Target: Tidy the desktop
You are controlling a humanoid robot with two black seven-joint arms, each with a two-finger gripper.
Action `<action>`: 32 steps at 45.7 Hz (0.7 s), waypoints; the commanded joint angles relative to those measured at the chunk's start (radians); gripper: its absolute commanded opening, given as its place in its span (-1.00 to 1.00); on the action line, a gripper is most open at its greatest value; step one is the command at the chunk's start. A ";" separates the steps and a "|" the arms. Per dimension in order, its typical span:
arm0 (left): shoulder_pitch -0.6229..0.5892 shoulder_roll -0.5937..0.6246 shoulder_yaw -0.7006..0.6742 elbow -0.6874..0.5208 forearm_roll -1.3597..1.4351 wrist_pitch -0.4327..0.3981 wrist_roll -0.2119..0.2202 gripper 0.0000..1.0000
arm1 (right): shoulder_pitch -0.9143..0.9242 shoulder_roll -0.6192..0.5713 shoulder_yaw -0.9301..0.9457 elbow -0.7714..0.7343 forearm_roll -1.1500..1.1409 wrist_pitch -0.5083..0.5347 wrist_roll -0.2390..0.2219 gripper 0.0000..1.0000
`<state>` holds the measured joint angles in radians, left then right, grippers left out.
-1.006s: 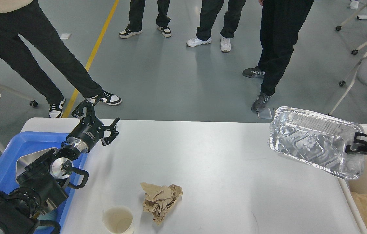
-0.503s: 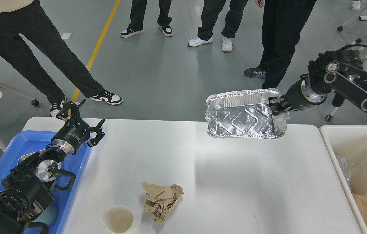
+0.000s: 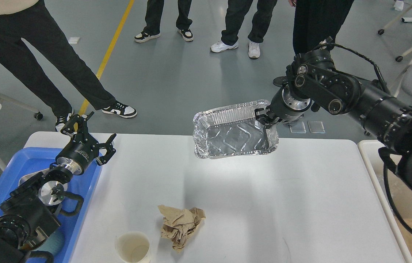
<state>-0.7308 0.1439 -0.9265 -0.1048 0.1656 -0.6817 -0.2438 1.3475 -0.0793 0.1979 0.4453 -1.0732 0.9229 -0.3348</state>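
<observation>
Swung leftward from half a second ago, the right gripper [image 3: 263,117] clamps the rim of a foil tray [image 3: 233,130] above the white desktop's [image 3: 264,197] far edge. Left gripper [image 3: 91,133] hangs spread wide beside a blue tray [image 3: 16,164]; crumpled brown paper [image 3: 180,225] and a paper cup [image 3: 133,247] lie near the front.

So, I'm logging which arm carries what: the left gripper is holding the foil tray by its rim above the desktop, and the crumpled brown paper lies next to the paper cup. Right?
Not quite: the right gripper holds the foil tray by its rim above the desktop, as the head view shows. The left gripper is open and empty. The crumpled brown paper does lie next to the paper cup.
</observation>
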 commanded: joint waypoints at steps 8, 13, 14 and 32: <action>0.002 0.008 -0.002 -0.001 -0.008 -0.004 0.001 0.92 | -0.024 0.085 0.011 -0.140 0.150 -0.012 0.033 -1.00; 0.001 0.011 -0.011 0.000 -0.014 -0.004 0.003 0.92 | -0.051 0.098 0.021 -0.152 0.197 -0.029 0.042 -1.00; 0.001 0.011 -0.014 0.001 -0.018 -0.004 0.003 0.92 | -0.054 0.102 0.023 -0.157 0.206 -0.032 0.045 -1.00; -0.001 0.013 -0.017 0.001 -0.106 0.014 0.008 0.93 | -0.116 0.090 0.034 -0.195 0.253 -0.038 0.118 -1.00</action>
<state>-0.7351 0.1542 -0.9441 -0.1047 0.0690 -0.6837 -0.2393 1.2473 0.0201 0.2321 0.2580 -0.8204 0.8849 -0.2358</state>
